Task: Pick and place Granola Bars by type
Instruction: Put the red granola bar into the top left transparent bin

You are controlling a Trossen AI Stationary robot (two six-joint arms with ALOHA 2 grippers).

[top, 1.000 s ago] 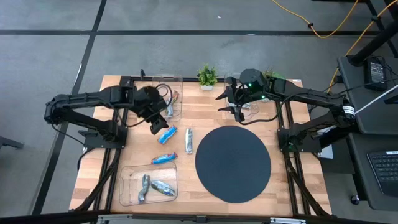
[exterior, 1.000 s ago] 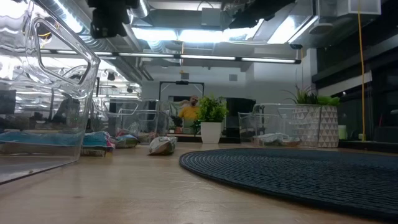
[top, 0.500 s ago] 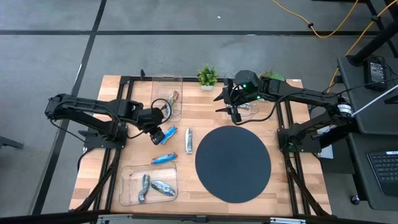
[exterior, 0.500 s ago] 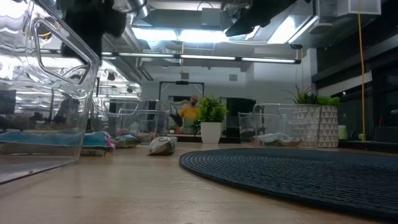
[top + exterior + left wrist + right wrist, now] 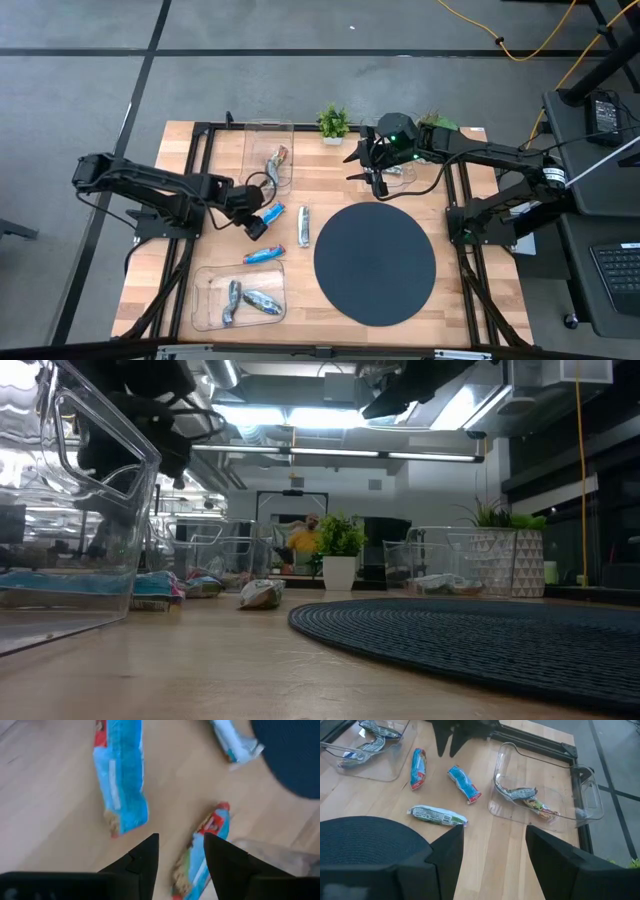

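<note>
Saw the left gripper (image 5: 256, 226) low over the wood table (image 5: 180, 280), fingers apart and holding nothing, just at 9 o'clock of a bright blue bar (image 5: 271, 216). Looked crinkly and shiny, that bar, with a red end (image 5: 120, 775). Lay loose on the wood, slanted. Found a second blue bar (image 5: 263, 255) with red on it at 6 o'clock of the first (image 5: 202, 852). Found a silver-white bar (image 5: 303, 226) at 3 o'clock of the first blue one, beside the round dark mat (image 5: 375, 263). Spotted two dark green and silver bars in the near clear tray (image 5: 205, 300). Spotted two more bars in the far clear tray (image 5: 268, 128). Saw the right gripper (image 5: 376, 176) held up at 12 o'clock of the mat, fingers apart, empty.
</note>
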